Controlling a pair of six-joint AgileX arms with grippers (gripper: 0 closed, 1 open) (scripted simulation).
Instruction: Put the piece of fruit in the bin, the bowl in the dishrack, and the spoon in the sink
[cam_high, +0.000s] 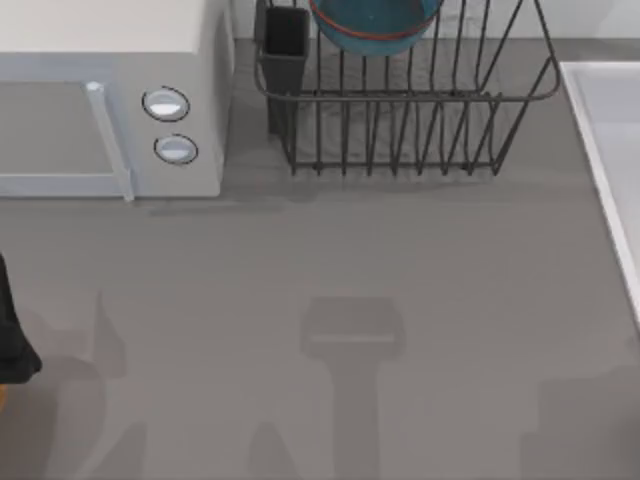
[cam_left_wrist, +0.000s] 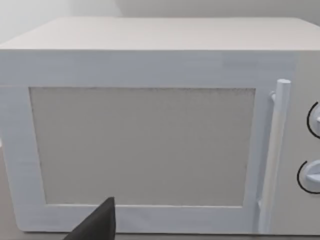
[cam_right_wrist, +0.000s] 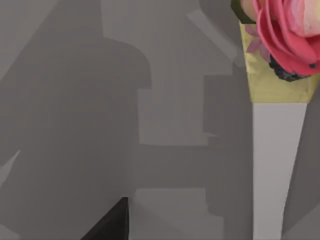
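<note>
Right gripper (cam_right_wrist: 111, 220) first: just a dark wedge of it pokes in over the flat grey table (cam_high: 320, 270), and whether it's clenched or released, I can't tell from here. It hangs above bare tabletop, and near it lies a long white strip widening to a pale yellow part with a pink rose pattern (cam_right_wrist: 276, 165). I'd guess that's the spoon, handle and bowl end, though the view is too partial to be sure.

Over to the left gripper (cam_left_wrist: 99, 222), parked facing the door of the boxy white microwave with two round knobs (cam_left_wrist: 150, 140), at the table's left side. Its state I can't tell either.

Now the scoreboard! The round deep blue bowl with the reddish-orange rim (cam_high: 375, 25) sits up in the large dark wire dishrack (cam_high: 400, 130), beside its dark rectangular utensil cup (cam_high: 285, 50). That leg looks done.

So I judge the spoon is the step in hand. The next move calls for the right gripper to line up over that white handle, come down and pinch it across its narrow width, then carry it to the pale rectangular sink with the raised white rim (cam_high: 592, 150) at the table's right edge.
</note>
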